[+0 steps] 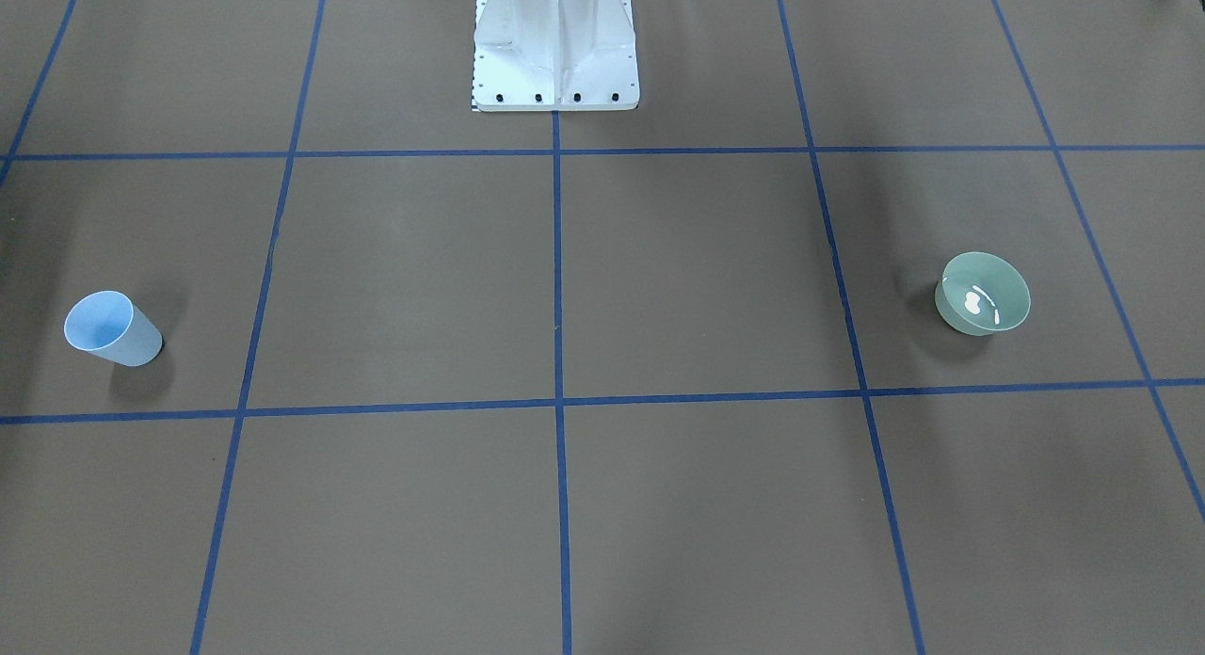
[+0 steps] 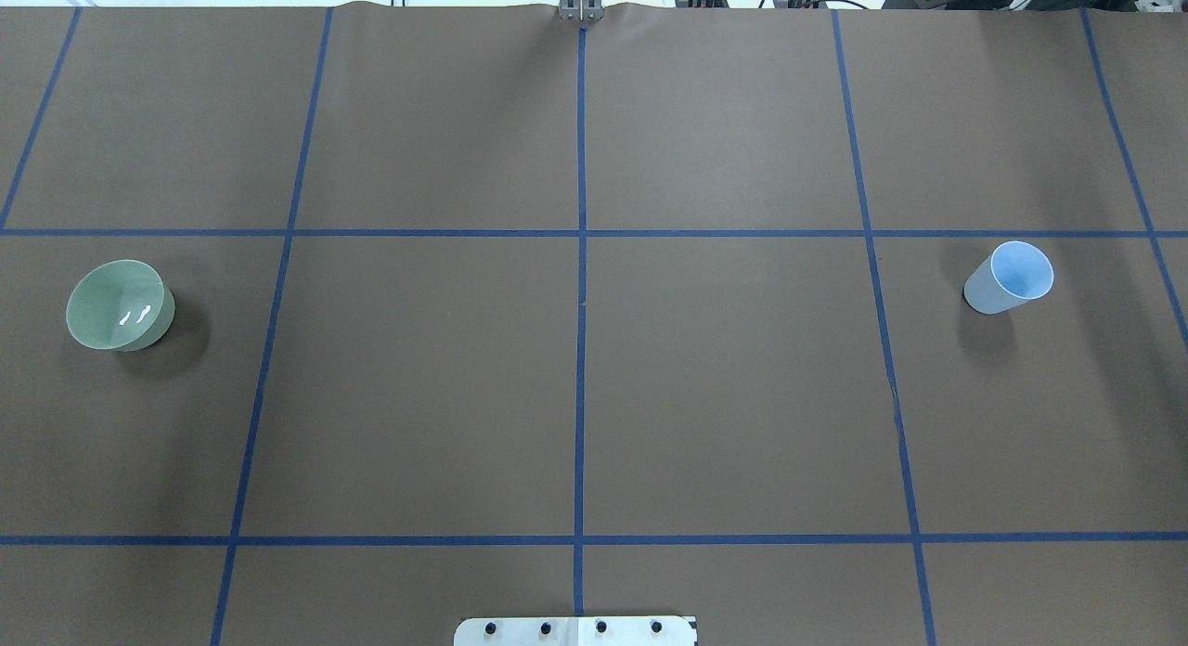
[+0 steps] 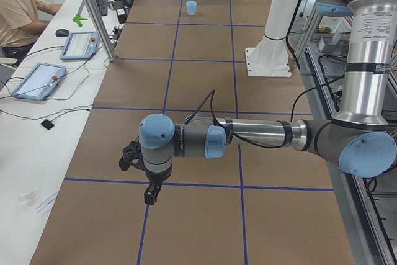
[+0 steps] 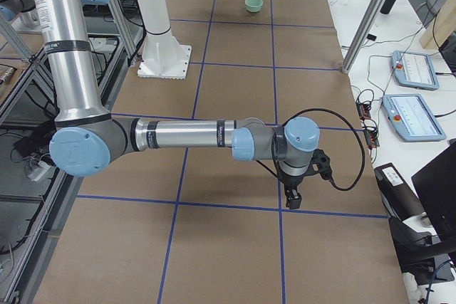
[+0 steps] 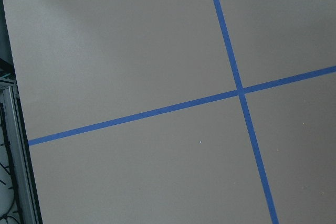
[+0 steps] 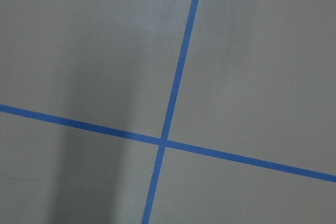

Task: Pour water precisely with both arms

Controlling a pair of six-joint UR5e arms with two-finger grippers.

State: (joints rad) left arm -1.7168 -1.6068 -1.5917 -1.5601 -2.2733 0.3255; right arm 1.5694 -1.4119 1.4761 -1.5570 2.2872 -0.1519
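A green bowl [image 1: 983, 294] stands on the robot's left side of the table, also in the overhead view [image 2: 120, 305] and far off in the exterior right view [image 4: 252, 4]. White glints of water [image 1: 975, 302] show inside it. A light blue cup [image 1: 111, 328] stands upright on the robot's right side, also seen overhead [image 2: 1010, 277]. My left gripper [image 3: 151, 195] hangs downward over the table's left end. My right gripper [image 4: 292, 201] hangs over the right end. Both show only in the side views, so I cannot tell whether they are open or shut. The right wrist view shows only bare table; the left also shows the table's edge and a metal frame with cables.
The brown table cover [image 2: 724, 386] carries a grid of blue tape lines. The white pedestal base [image 1: 555, 48] stands at the robot's edge. Teach pendants [image 3: 37, 80] [image 4: 413, 115] lie on side benches, and an operator [image 3: 18, 4] sits beyond.
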